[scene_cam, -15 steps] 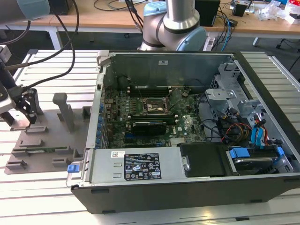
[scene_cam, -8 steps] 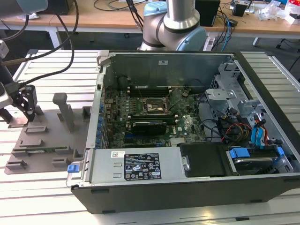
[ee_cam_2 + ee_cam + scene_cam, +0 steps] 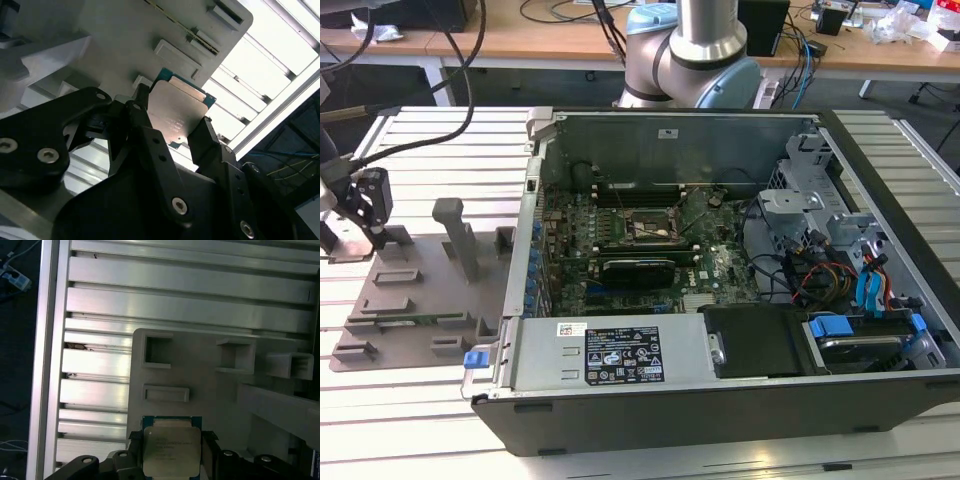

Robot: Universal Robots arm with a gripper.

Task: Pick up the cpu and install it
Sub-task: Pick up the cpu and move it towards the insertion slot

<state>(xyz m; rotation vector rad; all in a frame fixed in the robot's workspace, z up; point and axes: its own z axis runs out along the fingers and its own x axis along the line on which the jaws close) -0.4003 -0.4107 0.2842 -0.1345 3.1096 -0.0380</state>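
Observation:
The cpu (image 3: pixel 171 452) is a flat square chip with a pale metal top and a thin greenish rim. It is held in the air near one edge of the grey holder plate (image 3: pixel 210 390). In both wrist views my gripper (image 3: pixel 172 120) has its black fingers (image 3: pixel 141 100) pressed against two opposite sides of the cpu (image 3: pixel 179 105). In the exterior view my gripper (image 3: pixel 375 238) hangs at the far left, near the edge of the holder plate (image 3: pixel 410 310). The dark socket frame (image 3: pixel 655 228) sits on the motherboard inside the open computer case (image 3: pixel 720 400).
The holder plate carries raised blocks and an upright post (image 3: pixel 458 235). It lies on a slatted aluminium table (image 3: pixel 440 140). A long black card (image 3: pixel 638 268) sits below the socket. Cables and drive bays (image 3: pixel 840 270) are packed into the case at the exterior view's right.

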